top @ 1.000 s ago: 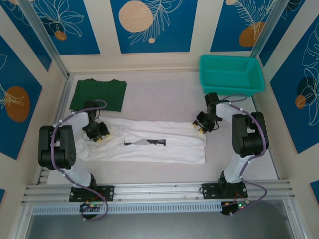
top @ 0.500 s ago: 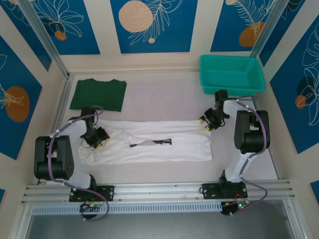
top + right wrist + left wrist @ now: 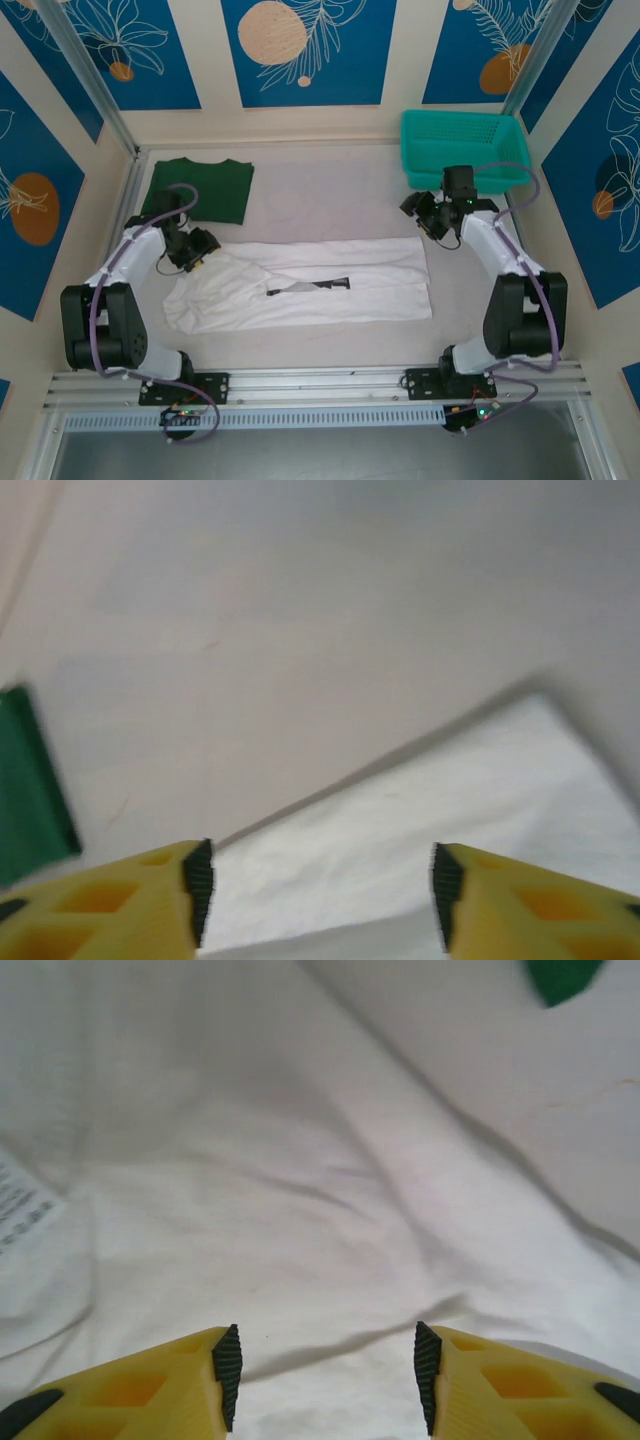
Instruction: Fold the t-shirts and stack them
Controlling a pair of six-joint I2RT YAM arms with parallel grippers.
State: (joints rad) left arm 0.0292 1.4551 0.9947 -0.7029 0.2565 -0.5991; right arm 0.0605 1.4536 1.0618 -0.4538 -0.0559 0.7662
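- Lying at the upper left of the overhead view, the dark green t-shirt (image 3: 196,190) is a flat, tidy rectangle on the table (image 3: 320,190). It looks already folded.
- Just below it, at the left of the frame, the left gripper (image 3: 197,249) sits over the left end of the white shirt. Its wrist view shows the jaws apart above wrinkled white cloth, with nothing pinched between them.
- Across the middle of the frame, the white t-shirt (image 3: 375,290) lies as a long horizontal band, with its black print (image 3: 310,287) near the centre. The left end is rumpled and the right end is squarer. It appears folded lengthwise only, so the crosswise folds seem left to do, and then stacking it with the green one. I judge the task to be roughly half done.
- At the right of centre, the right gripper (image 3: 428,215) hangs near the band's upper right corner, jaws apart and holding nothing.
- At the upper right, the teal basket (image 3: 465,148) stands apart from both shirts.
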